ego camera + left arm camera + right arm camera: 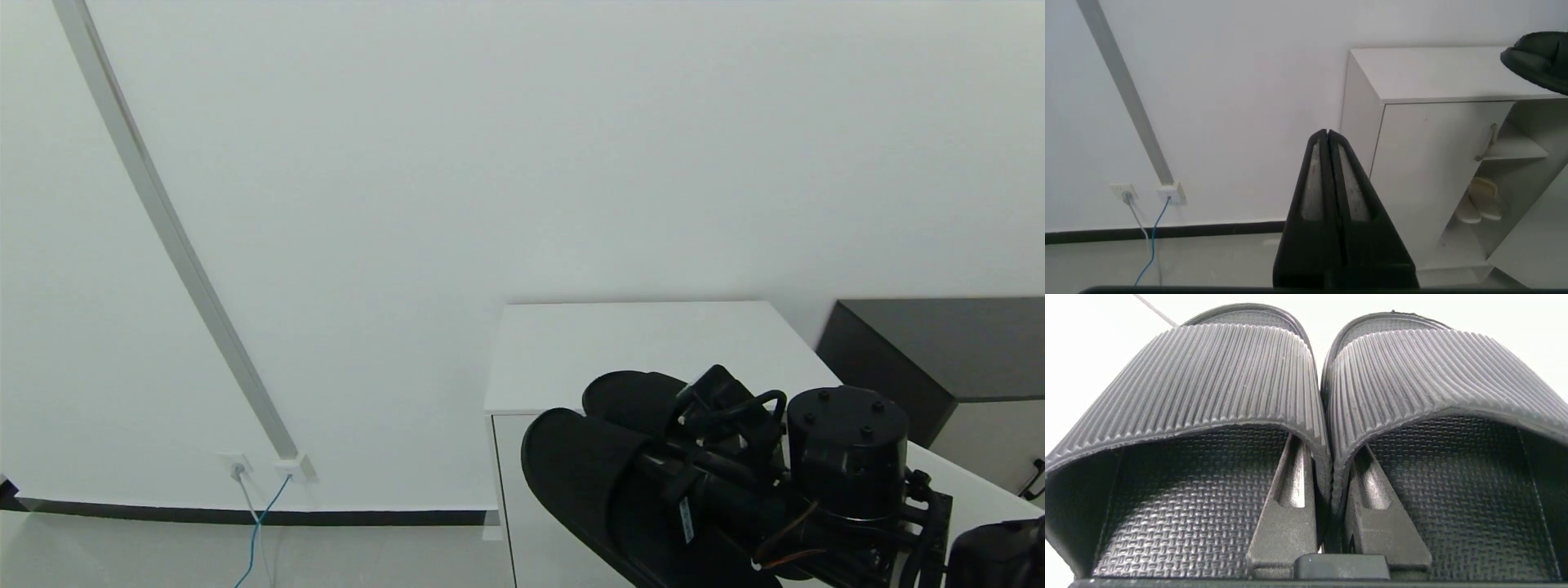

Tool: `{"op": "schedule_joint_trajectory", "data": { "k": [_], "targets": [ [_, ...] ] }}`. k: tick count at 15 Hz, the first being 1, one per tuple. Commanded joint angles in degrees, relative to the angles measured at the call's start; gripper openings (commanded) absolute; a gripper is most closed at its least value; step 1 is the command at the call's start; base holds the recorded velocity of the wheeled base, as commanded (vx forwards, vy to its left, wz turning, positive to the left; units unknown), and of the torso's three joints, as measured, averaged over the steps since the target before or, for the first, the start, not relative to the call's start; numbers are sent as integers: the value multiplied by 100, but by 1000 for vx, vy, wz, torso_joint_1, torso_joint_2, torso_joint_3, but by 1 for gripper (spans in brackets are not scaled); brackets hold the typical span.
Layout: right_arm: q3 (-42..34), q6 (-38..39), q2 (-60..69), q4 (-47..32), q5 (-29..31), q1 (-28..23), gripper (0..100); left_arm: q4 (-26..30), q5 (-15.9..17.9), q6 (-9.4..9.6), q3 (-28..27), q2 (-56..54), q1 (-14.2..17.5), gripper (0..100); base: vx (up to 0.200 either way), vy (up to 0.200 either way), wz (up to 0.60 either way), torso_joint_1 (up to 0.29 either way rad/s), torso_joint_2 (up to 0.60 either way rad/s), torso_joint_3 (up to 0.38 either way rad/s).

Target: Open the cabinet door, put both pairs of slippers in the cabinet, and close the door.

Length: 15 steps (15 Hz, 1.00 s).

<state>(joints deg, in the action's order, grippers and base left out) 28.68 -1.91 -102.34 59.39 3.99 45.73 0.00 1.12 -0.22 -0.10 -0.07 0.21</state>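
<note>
My right gripper (682,445) holds a pair of black ribbed slippers (588,474) in front of the white cabinet (637,343), at about the height of its top. In the right wrist view one finger (1290,498) sits inside each black slipper (1208,384), and they pinch the two inner walls together. My left gripper (1328,139) is shut and empty, off to the cabinet's left. The cabinet (1429,73) has its right side open. A pale pair of slippers (1478,200) lies on a lower shelf inside. The toe of a black slipper (1539,57) hangs over the cabinet's top.
A dark grey unit (939,343) stands right of the cabinet. Wall sockets (245,467) with a blue cable (261,523) sit low on the wall to the left, under a slanted grey strip (163,220). Bare floor lies left of the cabinet.
</note>
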Motion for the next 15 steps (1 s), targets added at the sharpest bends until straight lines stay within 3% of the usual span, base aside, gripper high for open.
{"op": "schedule_joint_trajectory", "data": {
  "k": [1,15],
  "targets": [
    [-12,-2,-23,2,-3,-2,0,0,-7,-4,1,7,6,0,0,-200,0,-2,2,2],
    [-82,-28,-40,11,-12,-2,0,0,2,-4,1,7,-3,0,0,-200,0,3,3,2]
  ]
}}
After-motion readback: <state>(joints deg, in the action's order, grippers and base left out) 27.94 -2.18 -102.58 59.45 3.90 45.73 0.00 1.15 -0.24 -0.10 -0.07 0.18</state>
